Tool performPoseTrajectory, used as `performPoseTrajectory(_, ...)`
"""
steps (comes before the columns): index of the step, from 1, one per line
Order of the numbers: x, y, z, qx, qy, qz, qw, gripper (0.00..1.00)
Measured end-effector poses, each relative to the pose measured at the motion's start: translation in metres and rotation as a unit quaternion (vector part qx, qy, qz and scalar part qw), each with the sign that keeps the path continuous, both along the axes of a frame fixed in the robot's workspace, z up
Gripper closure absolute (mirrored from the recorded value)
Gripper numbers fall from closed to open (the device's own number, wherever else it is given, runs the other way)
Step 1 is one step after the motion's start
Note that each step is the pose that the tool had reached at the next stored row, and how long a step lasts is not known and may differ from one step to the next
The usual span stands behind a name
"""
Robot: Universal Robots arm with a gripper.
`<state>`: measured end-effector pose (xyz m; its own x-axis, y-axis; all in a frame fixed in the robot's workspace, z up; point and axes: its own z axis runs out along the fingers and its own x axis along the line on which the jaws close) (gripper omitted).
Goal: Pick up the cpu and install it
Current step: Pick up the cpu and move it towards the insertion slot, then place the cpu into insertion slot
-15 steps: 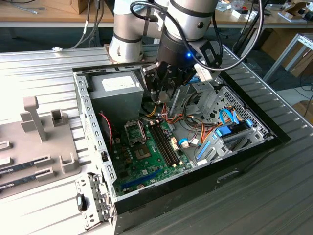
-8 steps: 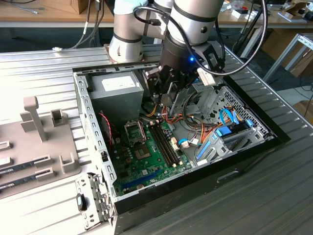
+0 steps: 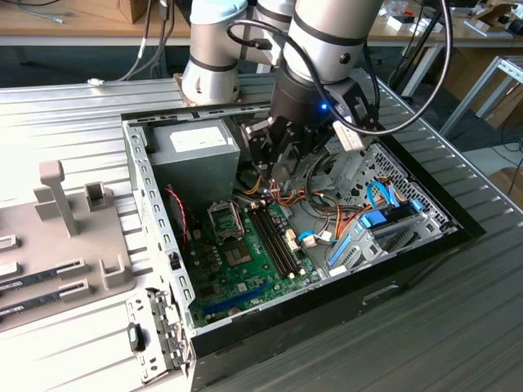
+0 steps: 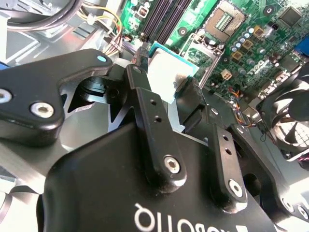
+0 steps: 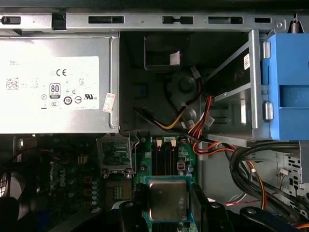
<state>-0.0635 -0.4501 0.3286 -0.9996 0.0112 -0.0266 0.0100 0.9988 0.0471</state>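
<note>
The cpu (image 5: 167, 199) is a small square chip with a silver-grey top and a green rim. It hangs above the green motherboard (image 3: 245, 273) with my gripper (image 5: 166, 205) shut on it, one black finger on each side. In the second wrist view the cpu (image 4: 169, 72) sits between the two fingertips (image 4: 137, 79), over the memory slots. The open socket (image 4: 226, 21) with its raised metal frame lies apart from the chip. In the exterior view my gripper (image 3: 274, 167) hovers inside the computer case, above the memory slots (image 3: 270, 237) and to the right of the socket (image 3: 225, 217).
The grey power-supply box (image 3: 192, 147) stands at the back of the case (image 3: 392, 286), close to my gripper. Bundled cables (image 3: 319, 216) and a blue drive cage (image 3: 384, 216) lie to the exterior view's right. A grey fixture tray (image 3: 61, 245) sits outside the case at the left.
</note>
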Motion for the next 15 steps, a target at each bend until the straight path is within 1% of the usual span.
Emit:
performPoseTrajectory(2,0.0012,-0.0001,-0.0002,-0.0001,0.0000,0.000,1.00000,0.53)
performPoseTrajectory(13,0.0018,-0.0001,-0.0004,0.0000,0.0000,0.000,1.00000,0.53)
performPoseTrajectory(15,0.0018,-0.0009,-0.0003,0.0000,0.0000,0.000,1.00000,0.53)
